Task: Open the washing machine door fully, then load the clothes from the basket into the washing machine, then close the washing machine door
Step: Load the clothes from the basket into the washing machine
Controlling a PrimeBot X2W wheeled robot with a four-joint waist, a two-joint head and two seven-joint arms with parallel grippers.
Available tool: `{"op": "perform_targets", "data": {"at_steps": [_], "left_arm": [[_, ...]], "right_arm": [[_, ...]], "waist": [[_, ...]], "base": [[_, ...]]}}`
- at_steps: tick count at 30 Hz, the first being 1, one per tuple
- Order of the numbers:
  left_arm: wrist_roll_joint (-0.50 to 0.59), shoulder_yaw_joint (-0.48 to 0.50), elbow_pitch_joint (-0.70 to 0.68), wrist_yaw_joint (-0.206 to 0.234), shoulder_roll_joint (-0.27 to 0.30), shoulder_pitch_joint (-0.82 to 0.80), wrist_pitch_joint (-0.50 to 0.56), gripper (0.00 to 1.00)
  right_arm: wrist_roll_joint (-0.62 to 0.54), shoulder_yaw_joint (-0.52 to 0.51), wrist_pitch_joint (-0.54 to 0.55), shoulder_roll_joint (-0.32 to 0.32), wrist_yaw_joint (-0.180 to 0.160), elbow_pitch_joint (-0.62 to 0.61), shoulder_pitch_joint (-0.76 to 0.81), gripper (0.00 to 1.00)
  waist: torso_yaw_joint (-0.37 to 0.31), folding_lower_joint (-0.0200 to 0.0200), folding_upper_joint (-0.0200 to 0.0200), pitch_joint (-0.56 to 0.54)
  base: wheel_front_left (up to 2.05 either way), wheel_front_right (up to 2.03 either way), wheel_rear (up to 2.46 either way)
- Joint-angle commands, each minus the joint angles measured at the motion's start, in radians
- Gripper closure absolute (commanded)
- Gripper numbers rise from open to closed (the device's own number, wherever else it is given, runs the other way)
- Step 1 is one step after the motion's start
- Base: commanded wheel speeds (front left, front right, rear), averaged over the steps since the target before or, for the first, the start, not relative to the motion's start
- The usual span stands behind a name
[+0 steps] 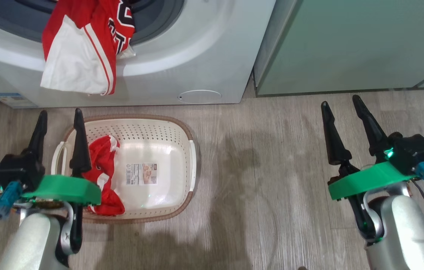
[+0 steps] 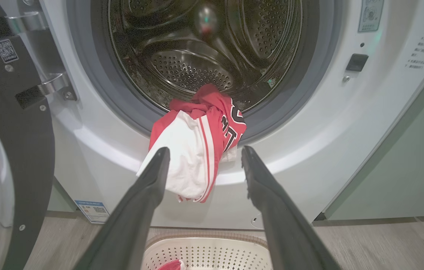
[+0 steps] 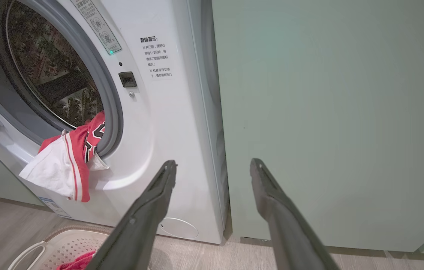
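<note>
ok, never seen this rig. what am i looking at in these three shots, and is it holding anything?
It is a wheeled robot with two arms, each ending in a two-fingered tool. The head view looks down at the floor: the left tool hovers by the basket, the right tool over bare floor. The other two views come from cameras on the wrists, looking along each tool's fingers. Both tools are open and hold nothing. The washing machine has its door swung open. One red and white garment hangs half out of the drum over the front lip. Another red garment lies in the basket. A pale green cabinet stands beside the washer.
</note>
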Motion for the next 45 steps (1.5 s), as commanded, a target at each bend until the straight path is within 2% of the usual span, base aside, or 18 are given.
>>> {"op": "perform_targets", "data": {"at_steps": [1,4,10,22,30,36,43,44,45], "left_arm": [[0.014,0.044,-0.014,-0.001,0.017,-0.032,-0.009,0.0],[-0.006,0.044,0.012,-0.014,0.016,-0.053,0.003,0.0],[-0.076,0.058,0.139,-0.069,0.023,-0.145,0.061,0.0],[-0.204,0.129,0.555,-0.18,0.055,-0.417,0.093,0.0],[-0.217,0.158,0.735,-0.223,0.098,-0.548,0.039,0.0],[-0.188,0.167,0.793,-0.231,0.12,-0.596,0.0,0.0],[-0.159,0.177,0.84,-0.287,0.12,-0.639,-0.009,0.0],[-0.156,0.176,0.848,-0.294,0.12,-0.644,-0.009,0.51],[-0.149,0.176,0.85,-0.298,0.122,-0.65,-0.009,0.85]], "right_arm": [[-0.001,0.024,0.0,-0.001,0.0,-0.04,0.004,0.0],[-0.003,0.025,0.0,-0.001,0.0,-0.047,-0.001,0.0],[-0.006,0.044,-0.003,-0.001,0.0,-0.061,-0.023,0.0],[0.011,0.08,-0.041,-0.001,0.0,-0.051,-0.069,0.0],[0.019,0.091,-0.062,-0.001,0.0,-0.033,-0.095,0.0],[0.024,0.089,-0.07,-0.001,0.0,-0.022,-0.101,0.0],[0.026,0.089,-0.075,-0.001,0.0,-0.015,-0.112,0.0],[0.026,0.089,-0.076,-0.001,0.0,-0.014,-0.113,0.0],[0.025,0.089,-0.076,-0.001,0.0,-0.014,-0.114,0.0]], "waist": [[-0.001,0.0,-0.0001,0.006],[-0.002,0.0,-0.0001,0.023],[-0.019,0.0,-0.0001,0.078],[-0.09,0.0,-0.0001,0.208],[-0.121,0.0,-0.0001,0.254],[-0.126,0.0,-0.0001,0.264],[-0.13,0.0,-0.0001,0.27],[-0.13,0.0,-0.0001,0.27],[-0.131,0.0,-0.0001,0.27]], "base": [[0.0,0.0,0.0],[0.0,0.0,0.0],[0.0,0.0,0.0],[0.0,0.0,0.0],[0.0,0.0,0.0],[0.0,0.0,0.0],[0.0,0.0,0.0],[0.0,0.0,0.0],[0.0,0.0,0.0]]}}
